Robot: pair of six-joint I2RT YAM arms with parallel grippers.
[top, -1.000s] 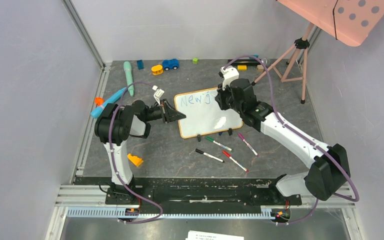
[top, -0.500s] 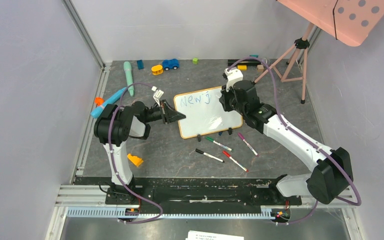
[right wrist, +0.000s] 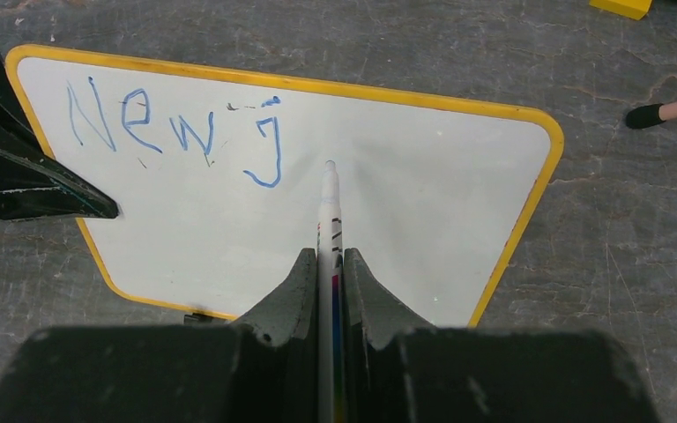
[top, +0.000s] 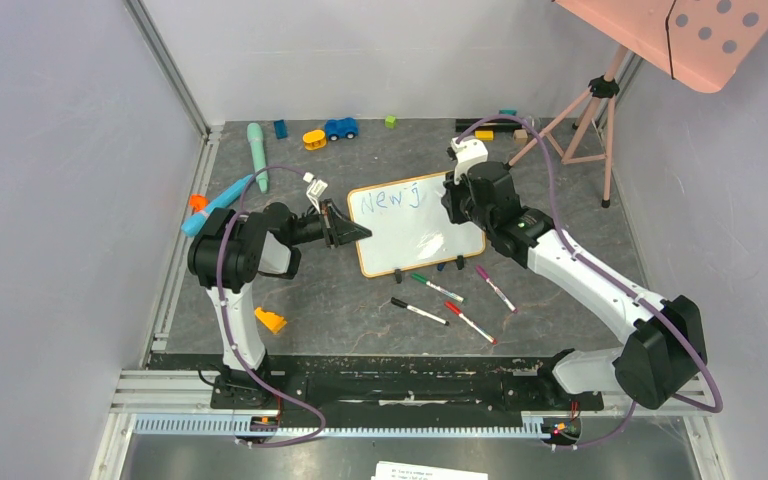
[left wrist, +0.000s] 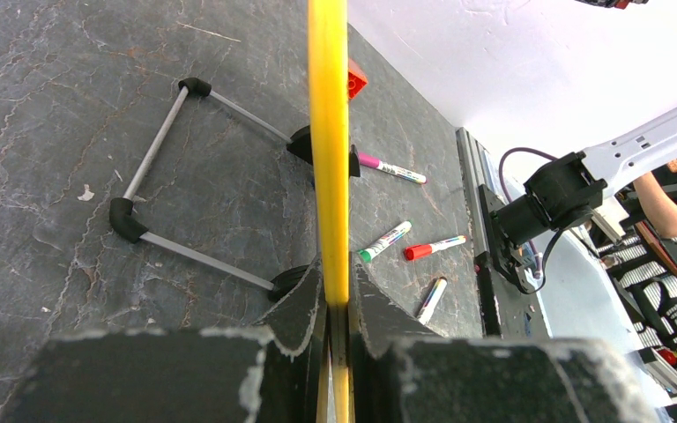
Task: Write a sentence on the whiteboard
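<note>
The right claw [right wrist: 330, 257] pinches a marker [right wrist: 329, 189] whose tip is over the whiteboard [right wrist: 423, 220], just right of the blue sentence [right wrist: 176, 132], so far "New j". The left claw [left wrist: 336, 284] is clamped on the whiteboard's left edge, its black finger covering the middle of that edge. Four loose pens [top: 436, 288] lie just in front of the whiteboard, toys [top: 340, 128] lie behind it, and a tripod [top: 590, 115] stands off its far right.

The right claw [right wrist: 328, 257], with its marker [right wrist: 329, 198], has slid a little along the whiteboard [top: 415, 240], away from the written "New" toward the board's far right corner. This leaves the blue letter j [right wrist: 269, 154] uncovered from above.
</note>
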